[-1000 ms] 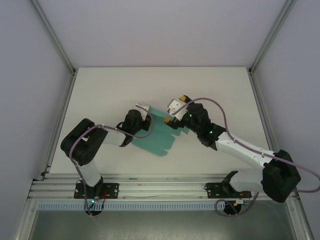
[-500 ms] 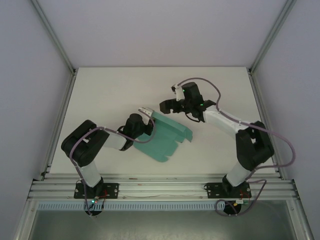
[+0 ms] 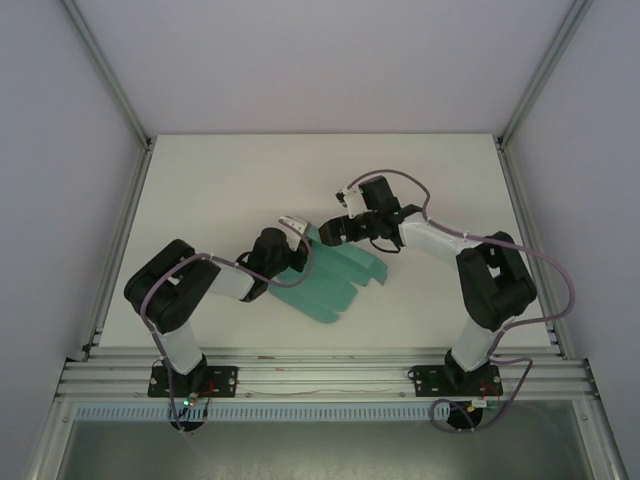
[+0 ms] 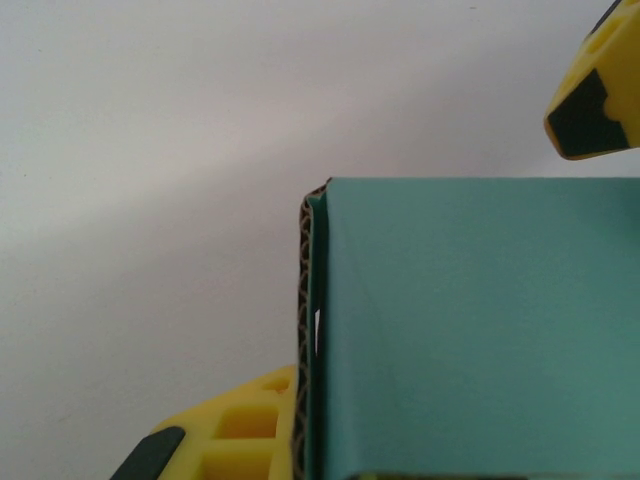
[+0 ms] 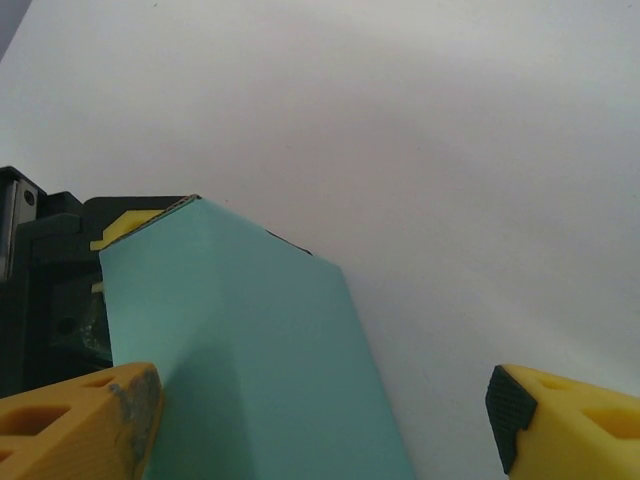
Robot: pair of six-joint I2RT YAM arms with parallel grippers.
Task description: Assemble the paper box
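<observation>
The left arm [image 3: 190, 285] is bending at its elbow and sending its forearm out toward 2 o'clock. The left tool [image 3: 291, 226] is pinching an edge of the paper box [image 3: 330, 280] between its closed fingers [image 4: 235, 430]. The right arm [image 3: 485, 275] is angling toward 10 o'clock. Its wrist is pointing the right tool [image 3: 336, 231] toward 8 o'clock, with the fingers [image 5: 570, 420] standing wide apart.

We see the paper box [image 3: 335, 275] in plain teal-green, and its cut edge [image 4: 303, 330] shows a brown wavy corrugation. Around the box the table [image 3: 220, 180] is white. On either side of the box, the fingers [image 4: 235, 430] of the left gripper [image 3: 293, 226] and of the right gripper [image 5: 322, 400] are yellow with black pads. The arms [image 3: 175, 290] flanking the box are black and white — their cables [image 3: 560, 290] pale purple-grey.
</observation>
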